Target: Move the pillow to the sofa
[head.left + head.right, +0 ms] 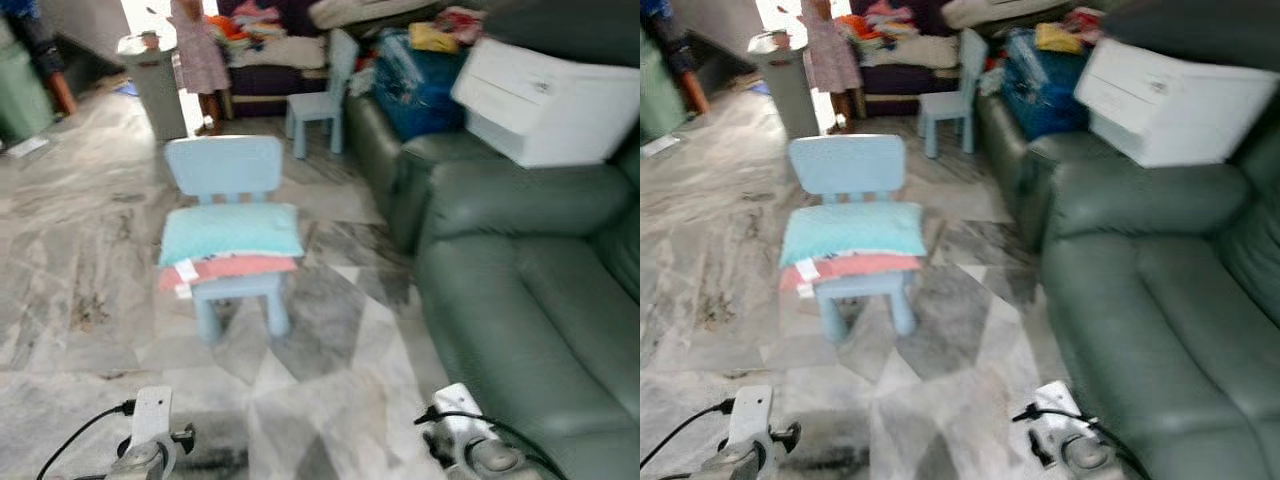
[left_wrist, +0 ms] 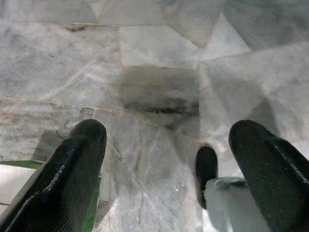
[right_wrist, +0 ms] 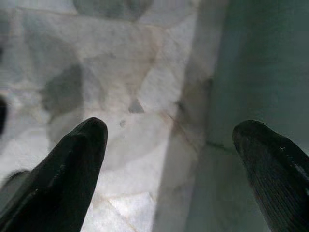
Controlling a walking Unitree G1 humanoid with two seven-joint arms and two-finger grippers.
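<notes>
The pillow (image 1: 231, 232) is sitting on the seat of a small light blue chair (image 1: 225, 170) out on the marble floor (image 1: 80, 290), stacked on top of a pinkish cushion (image 1: 235, 267), well apart from the green sofa (image 1: 520, 300) over on the robot's right. It's looking soft and light to me — probably squashing and sagging when pinched, so I'd be grabbing it along the near edge or at a corner and pinching deep, making sure not to drag the pink one along. Both arms are hanging low and neither is near the chair: the left gripper (image 2: 169, 159) is spread wide with nothing between its fingers, same for the right gripper (image 3: 169, 164). The head views are giving the whole room layout, while the right wrist view is picking up the sofa's front face close up — the left wrist one is getting bare floor.
</notes>
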